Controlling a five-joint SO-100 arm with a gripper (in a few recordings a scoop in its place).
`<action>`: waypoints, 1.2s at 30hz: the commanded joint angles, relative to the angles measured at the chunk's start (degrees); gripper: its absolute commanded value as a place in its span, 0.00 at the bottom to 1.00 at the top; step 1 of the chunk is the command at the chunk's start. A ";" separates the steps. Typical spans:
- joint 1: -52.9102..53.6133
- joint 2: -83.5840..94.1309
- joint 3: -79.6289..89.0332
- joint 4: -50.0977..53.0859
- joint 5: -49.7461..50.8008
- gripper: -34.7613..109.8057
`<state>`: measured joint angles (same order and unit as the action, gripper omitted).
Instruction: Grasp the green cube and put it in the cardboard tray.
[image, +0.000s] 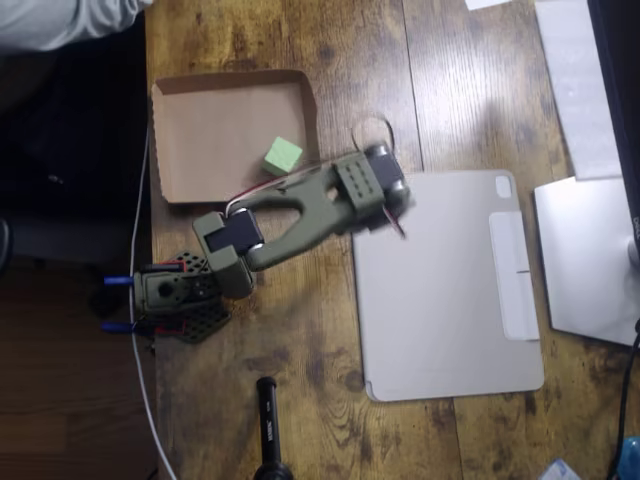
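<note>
Seen from overhead, a wooden bench carried a grey-beige tablet cover toward four o'clock. The olive-green arm reached from its base at eight o'clock toward the centre, its tool lying at the cover's upper left corner; whether its jaws were apart or together could not be told. The cardboard tray sat at ten o'clock. The green cube rested inside the tray, near its four o'clock corner, just beside the arm.

Overhead view, looking straight down from well above, wooden table filling most of frame
</note>
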<state>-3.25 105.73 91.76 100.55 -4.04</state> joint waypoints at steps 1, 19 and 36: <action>1.23 2.37 4.31 -0.35 3.25 0.32; 2.20 -14.24 9.32 2.11 6.33 0.27; 1.41 -13.36 10.37 2.02 5.89 0.27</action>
<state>-0.70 91.05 102.22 101.25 1.32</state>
